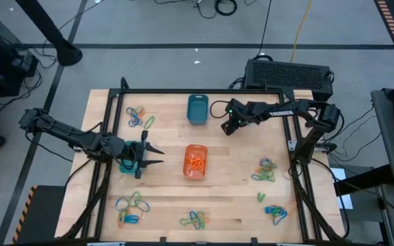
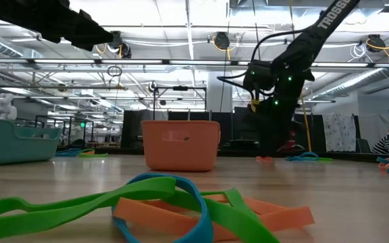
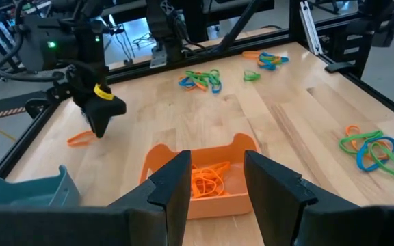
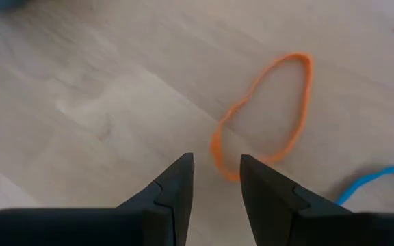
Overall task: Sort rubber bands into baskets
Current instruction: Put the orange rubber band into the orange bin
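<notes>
On the wooden table (image 4: 81, 82) lies a thin orange rubber band (image 4: 269, 113), stretched oval

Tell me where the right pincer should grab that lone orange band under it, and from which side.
The narrow end of the orange band, nearest the right pincer. It lies flat on the table, so a straight-down approach looks best, fingers astride the strand where the loop tapers. The fingers are open and apart from it. Steer off the blue band beside it.

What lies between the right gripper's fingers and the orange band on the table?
Only bare wood: in the right wrist view the open right gripper hangs just above the orange band.
</notes>
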